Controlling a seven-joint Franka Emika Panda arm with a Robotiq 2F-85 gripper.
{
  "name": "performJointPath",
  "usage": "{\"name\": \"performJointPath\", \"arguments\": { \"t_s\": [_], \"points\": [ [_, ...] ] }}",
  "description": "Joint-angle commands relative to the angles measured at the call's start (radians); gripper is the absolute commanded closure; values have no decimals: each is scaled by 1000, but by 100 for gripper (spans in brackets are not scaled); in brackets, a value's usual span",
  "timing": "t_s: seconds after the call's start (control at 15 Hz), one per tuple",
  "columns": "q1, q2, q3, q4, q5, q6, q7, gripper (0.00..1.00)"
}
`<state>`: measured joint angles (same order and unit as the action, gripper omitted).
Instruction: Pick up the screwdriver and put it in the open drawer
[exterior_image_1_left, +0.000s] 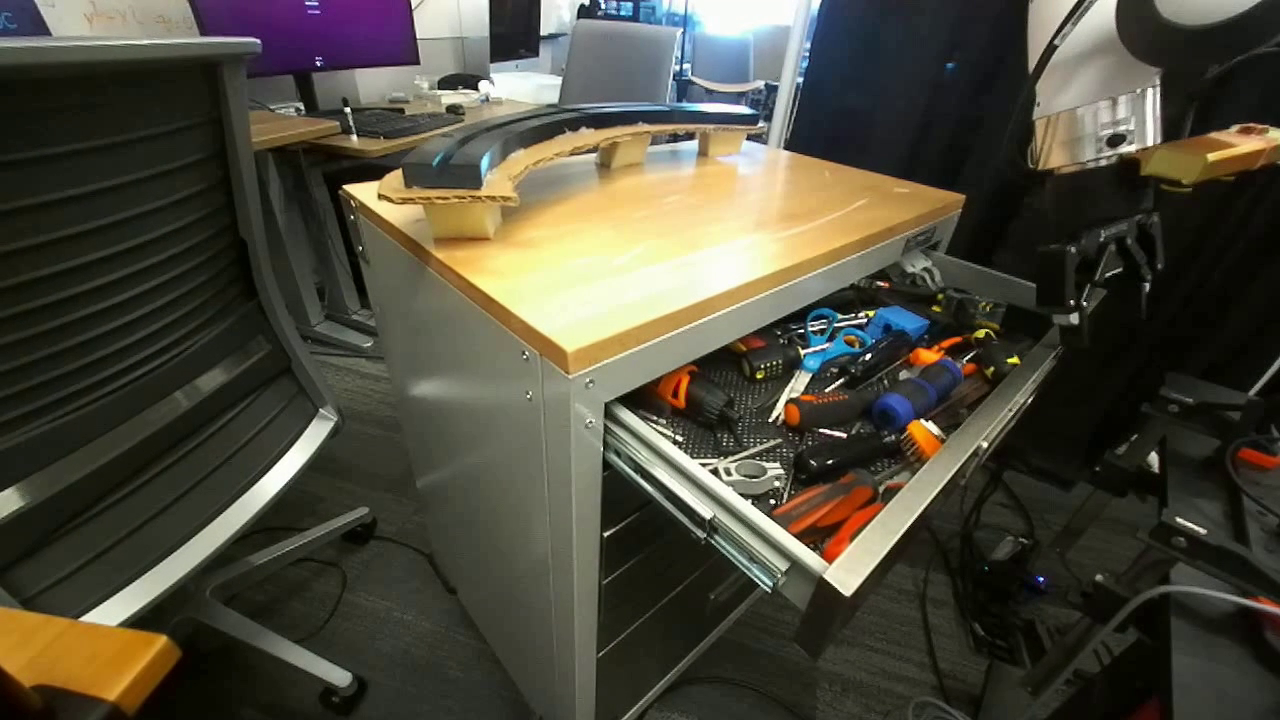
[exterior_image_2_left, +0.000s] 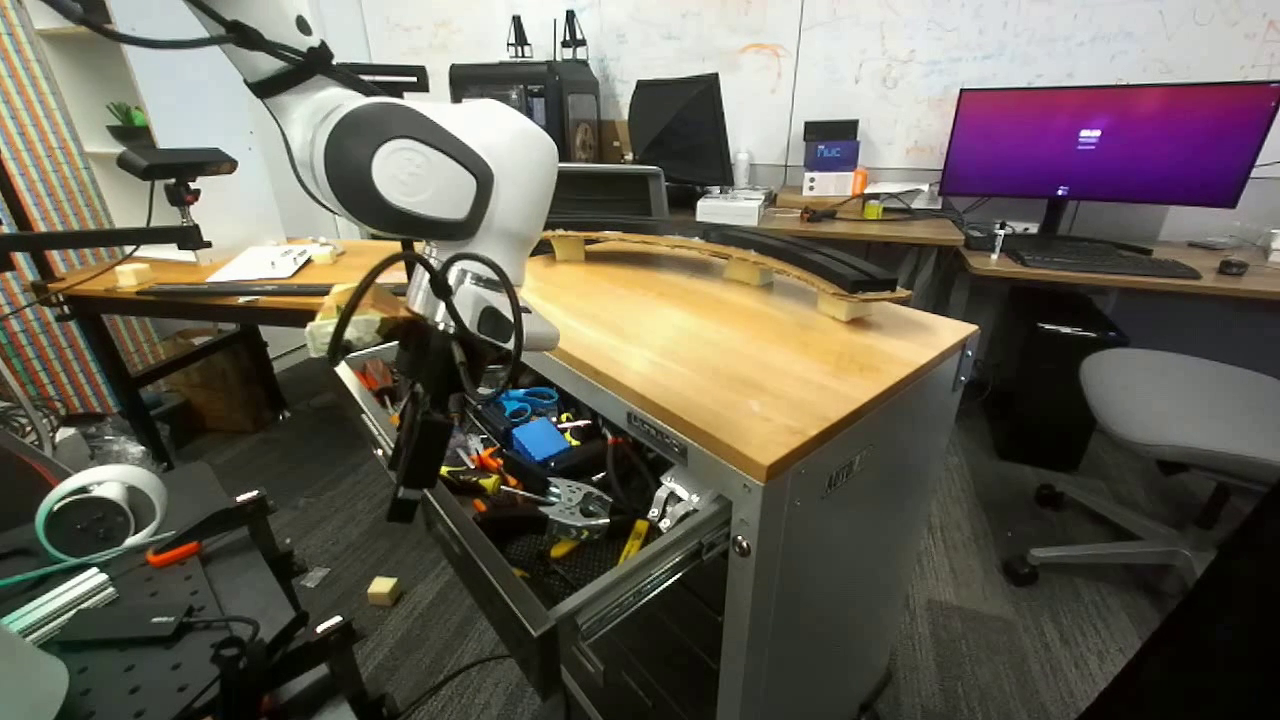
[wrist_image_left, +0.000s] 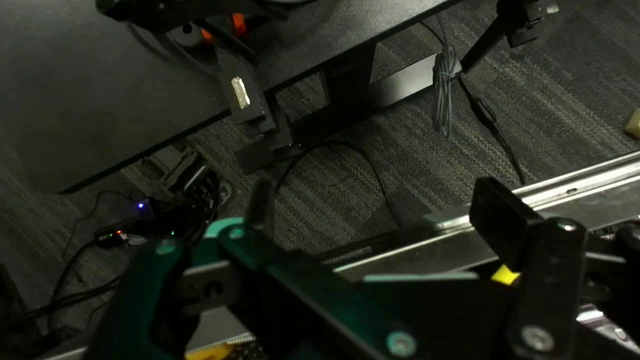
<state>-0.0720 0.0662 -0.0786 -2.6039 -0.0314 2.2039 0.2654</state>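
"hanging point-down near the front edge of the open drawer (exterior_image_1_left: 920, 500), the fingers (wrist_image_left: 505, 222) stand wide apart with nothing between them."

"and where is the screwdriver (exterior_image_2_left: 470, 480)?"

"inside the drawer, just behind that front edge: a short black and yellow handle. others in there share its colours and the view is crowded, so i can't be certain it is the right one."

"which way does it lie from the fingers?"

"lower, and toward the cabinet (exterior_image_1_left: 470, 400). in the wrist view, floor (wrist_image_left: 340, 210) and the drawer's front fill the gap, while a yellow patch (wrist_image_left: 505, 275) shows just past one finger, on the drawer's inner side. the handle runs inward from the front edge, roughly across the line of the spread fingers."

"what would a grasp call for, then?"

"i'd judge a shift inward over the edge, then down to straddle it. if it already counts as put away, rising clear is enough."

"and the arm (exterior_image_2_left: 430, 170)?"

"white, and bent: in an exterior view it stretches in from the upper left, with the wrist hanging steeply over the drawer."
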Motion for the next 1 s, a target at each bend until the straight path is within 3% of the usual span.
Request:
{"name": "performJointPath", "arguments": {
  "t_s": [0.0,0.2,0.6,0.93],
  "points": [
    [-18,57,-7,15,104,-9,-96,32],
    [-25,102,-6,33,142,-21,-157,58],
    [40,172,5,85,-151,116,-134,99],
    [92,232,16,151,-335,173,-146,100]
  ]
}}
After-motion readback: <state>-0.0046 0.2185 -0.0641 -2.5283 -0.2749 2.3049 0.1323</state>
